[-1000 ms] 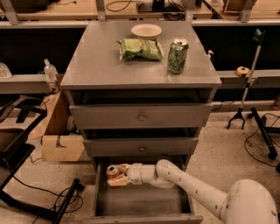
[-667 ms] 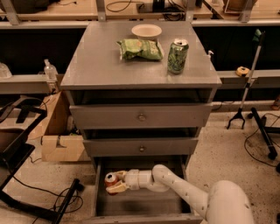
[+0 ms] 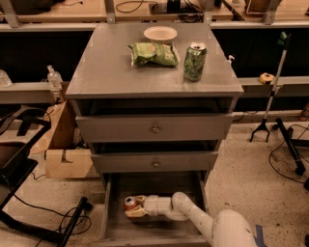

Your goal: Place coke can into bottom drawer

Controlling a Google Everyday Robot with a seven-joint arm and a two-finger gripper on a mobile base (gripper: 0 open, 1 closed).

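this looks like a robotics lab or workshop. the gripper sits low inside the bottom drawer of a grey metal cabinet, its fingers closed on the coke can. well above and behind it run long workbenches strewn with cables. just off to its left stand an open cardboard box and black cords trailing over the speckled floor. far to its right rises a black stand on splayed legs.
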